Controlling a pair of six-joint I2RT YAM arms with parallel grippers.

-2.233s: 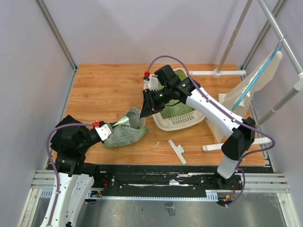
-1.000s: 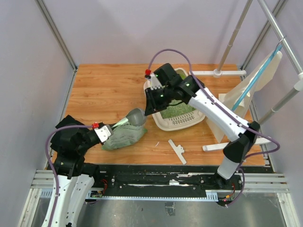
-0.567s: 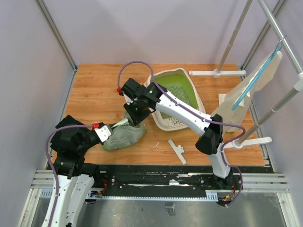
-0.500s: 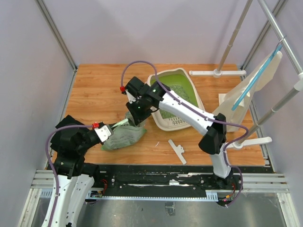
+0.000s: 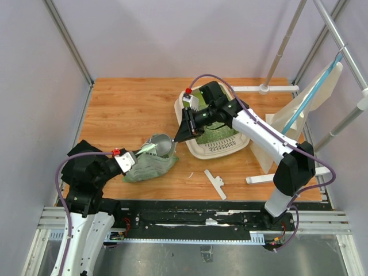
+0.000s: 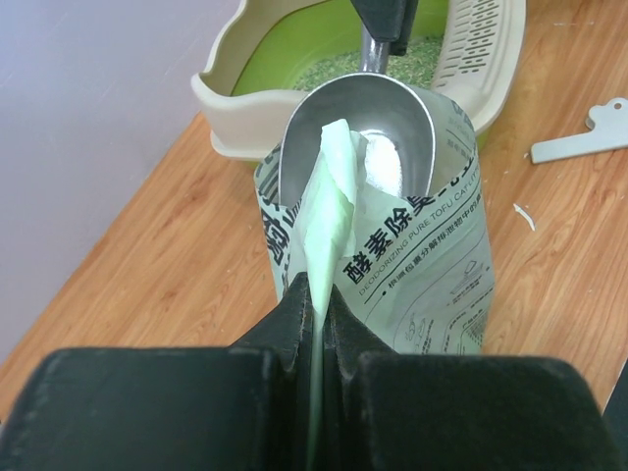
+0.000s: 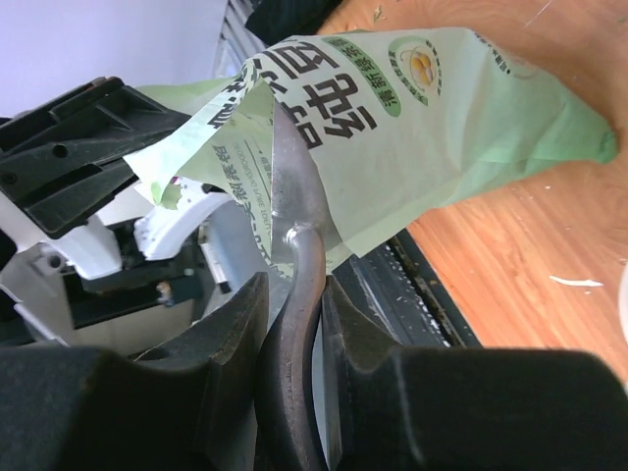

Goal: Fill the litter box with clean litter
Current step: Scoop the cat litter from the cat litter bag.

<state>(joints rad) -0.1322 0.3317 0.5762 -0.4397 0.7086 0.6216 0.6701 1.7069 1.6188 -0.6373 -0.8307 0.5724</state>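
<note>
At about 8 o'clock on the bench [image 5: 126, 109], nearest to us, we see the left pincer [image 6: 316, 299] pinched tight on a folded edge of the light green printed bag [image 6: 422, 255], its two black fingers pressed together with only the thin plastic between them. The bag lies slumped on the wood just at 3 o'clock of that pincer, its mouth facing 1 o'clock. At 4 o'clock of the bag, apart from it, a small white plastic piece [image 5: 215, 183] lies flat on the bench.

In the bag's mouth sits the silver scoop [image 6: 363, 118], bowl turned up and showing shiny metal; we cannot tell whether it carries granules. Its handle runs toward 1 o'clock into the right pincer [image 7: 292, 294], which is clamped narrow on the handle, one finger on each side.

Beyond the bag, at its 2 o'clock and just beside it, stands the litter box [image 5: 210, 152], cream outside and bright green inside. The right arm reaches across its left part. The clean litter [image 6: 329, 77] lies as a thin green-grey layer on the floor of the box.
</note>
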